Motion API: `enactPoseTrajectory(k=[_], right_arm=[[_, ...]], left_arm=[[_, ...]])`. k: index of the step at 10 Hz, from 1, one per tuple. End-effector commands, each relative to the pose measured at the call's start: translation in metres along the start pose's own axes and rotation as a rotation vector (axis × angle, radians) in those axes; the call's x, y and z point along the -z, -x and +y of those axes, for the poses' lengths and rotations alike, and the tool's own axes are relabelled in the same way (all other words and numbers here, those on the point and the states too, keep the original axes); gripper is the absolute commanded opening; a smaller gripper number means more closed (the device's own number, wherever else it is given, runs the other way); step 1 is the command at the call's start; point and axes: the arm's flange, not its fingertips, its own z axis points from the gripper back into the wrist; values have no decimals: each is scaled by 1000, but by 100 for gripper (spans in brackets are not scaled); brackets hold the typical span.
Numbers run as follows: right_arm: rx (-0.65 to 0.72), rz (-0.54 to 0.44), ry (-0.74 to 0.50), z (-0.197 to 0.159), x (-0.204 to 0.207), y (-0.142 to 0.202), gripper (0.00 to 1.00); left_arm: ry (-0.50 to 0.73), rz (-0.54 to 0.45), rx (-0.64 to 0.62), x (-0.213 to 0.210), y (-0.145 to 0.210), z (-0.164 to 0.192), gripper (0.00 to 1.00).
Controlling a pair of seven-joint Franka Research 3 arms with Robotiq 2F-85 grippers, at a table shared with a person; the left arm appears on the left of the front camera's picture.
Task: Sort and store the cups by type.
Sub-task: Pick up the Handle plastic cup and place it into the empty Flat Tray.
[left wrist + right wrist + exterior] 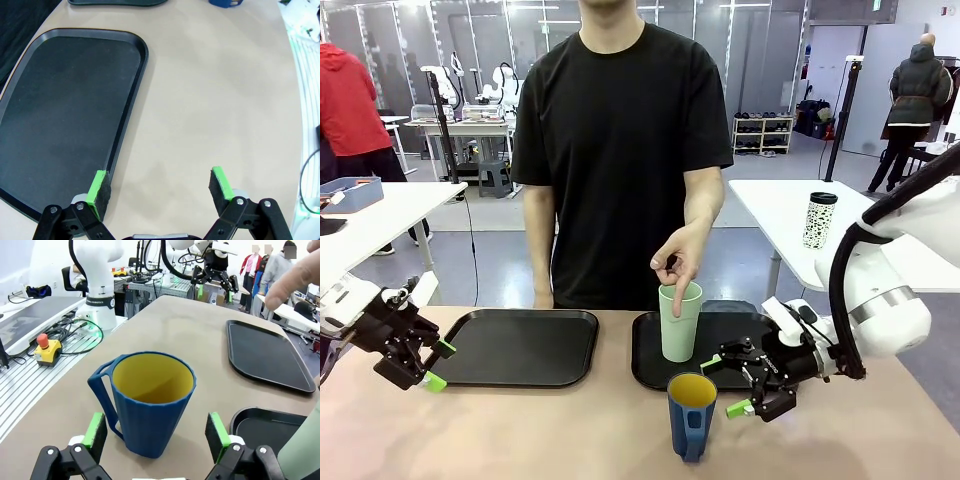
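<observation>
**newbie_q:** What could go sideways from here?

**armwatcher:** The right tool (725,387) is spread wide with nothing in it. The blue mug (692,415) sits just ahead of its pads, near the robot-side edge of the surface (570,430). The handle juts toward one pad, so I'd guess a squeeze could snag it and twist or tip the mug. There's also a person's hand (682,255) on the green tumbler (680,322), which stands at the right tray (645,352)'s left edge. Overreach and you bump both.

**newbie_q:** Counts?

**armwatcher:** One mug and one tumbler, so two cups. Two trays, counting the left tray (520,347). Two tools, and the left tool (438,365) is open and empty too.
</observation>
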Motion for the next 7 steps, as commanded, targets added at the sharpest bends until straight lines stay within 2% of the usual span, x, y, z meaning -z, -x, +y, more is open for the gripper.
enactPoseTrajectory(k=[1, 7], right_arm=[[-26, -14, 0, -3, 6, 9, 100], [12, -19, -25, 0, 29, 10, 100]], left_arm=[[-26, -12, 14, 1, 0, 0, 100], [-26, -12, 14, 1, 0, 0, 100]])
